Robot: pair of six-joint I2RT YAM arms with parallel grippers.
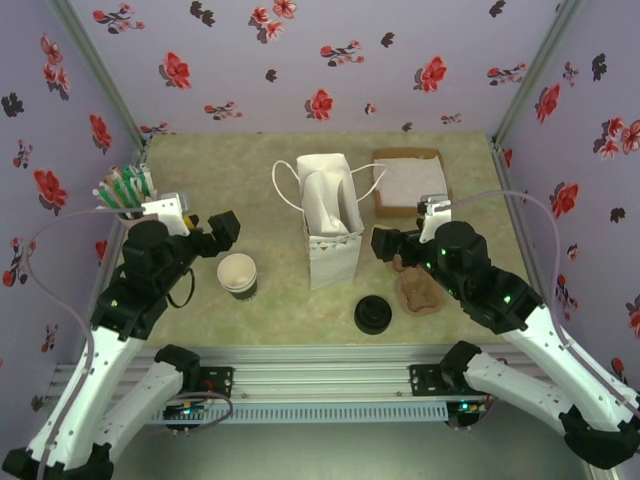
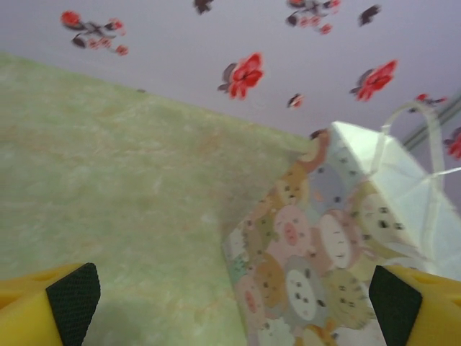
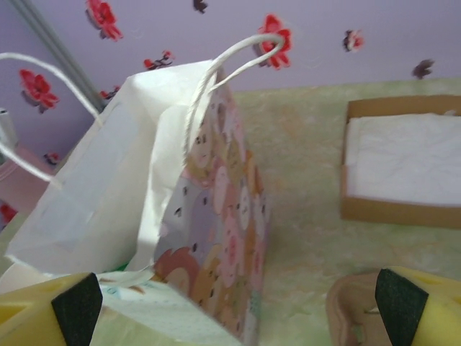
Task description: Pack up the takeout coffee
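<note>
Nearest, by the table's [image 1: 290, 325] front edge: one stack of black lids [image 1: 372, 314], with bare green surface to its left. Then one lidless cup [image 1: 238, 273] on the left and one brown moulded carrier [image 1: 420, 290] on the right. Two grippers: left gripper [image 2: 233, 303] spread wide, right gripper [image 3: 238, 303] spread wide too, nothing pinched. Between them, one upright paper bag [image 1: 332, 250], mouth upward, close to both. Takeout coffee's place, heading and long axis: cannot tell. Farther back: one cardboard tray [image 1: 382, 205] of white paper on the right, one holder of sticks [image 1: 125, 190] at the left edge, open room mid-back.
</note>
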